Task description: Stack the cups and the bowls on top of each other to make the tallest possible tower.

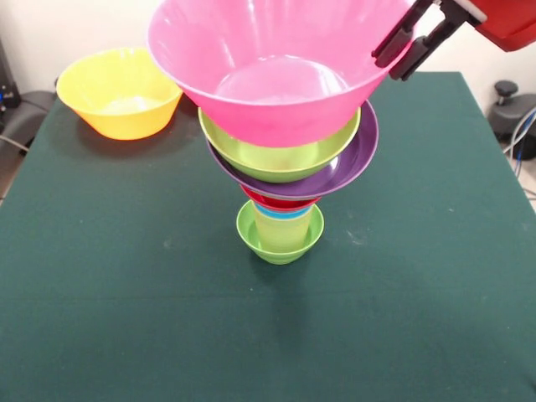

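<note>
One pink bowl (276, 67), rim between hand (402, 52) fingers.

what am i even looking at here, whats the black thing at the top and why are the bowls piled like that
This is one picture, taken from across a green table, facing a robot arm. The black thing is the arm's gripper; its fingers pinch the rim of the big pink bowl, so the gripper is holding it on top of the pile. The pile is a tower the robot is building: a small lime-green bowl at the bottom, cups nested in it, then a red bowl, a wide purple bowl and a green bowl. A yellow bowl sits apart at the back left, not yet stacked.
</note>
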